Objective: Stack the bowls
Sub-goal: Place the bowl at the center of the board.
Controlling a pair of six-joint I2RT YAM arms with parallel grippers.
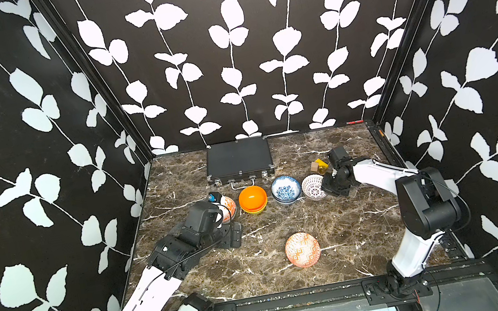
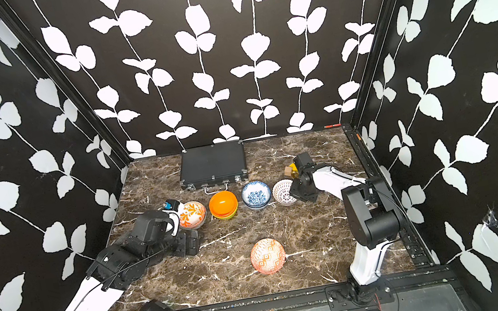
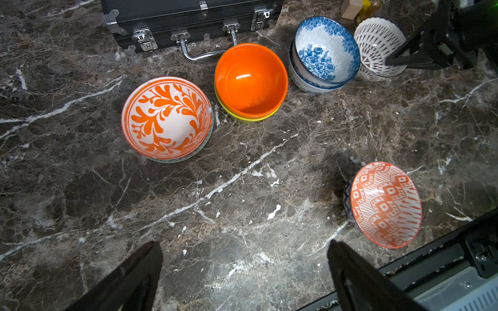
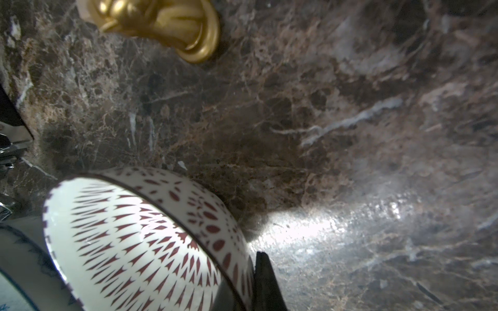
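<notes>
- right wrist view: the right gripper (image 1: pixel 326 187) is clamped on the wall of the white ceramic bowl with purple dart-and-dot pattern (image 4: pixel 129 237). one black fingertip (image 4: pixel 264 282) lies against the outside of the rim. the other is mostly hidden inside the bowl.
- the white dotted bowl is at the robot's right end of a row of bowls on the brown marbled tabletop (image 1: pixel 342 243). it looks slightly tipped, and i cannot tell whether its foot is off the surface.
- the relation that matters: the nested pair of white bowls with blue flowers (image 1: pixel 285 188) stands just beside the held bowl, on the side away from the right gripper, toward the robot's left. the coming move is probably to open the right gripper and let go of the held bowl where it is.
- the bowls are round, so there is no long axis to line up; only centring counts.
- left wrist view: the left gripper (image 3: pixel 244 243) hangs wide open and empty over bare marble. the round orange-and-white geometric bowl (image 3: pixel 385 204) stands alone, near one finger; the free left arm seems handier for it.
- already nested: the plain orange bowl (image 3: pixel 250 78) sits in the plain yellow bowl (image 3: pixel 246 118). the white bowl with orange leaves (image 3: pixel 167 118) sits on a grey-green rimmed bowl (image 3: pixel 186 159).
</notes>
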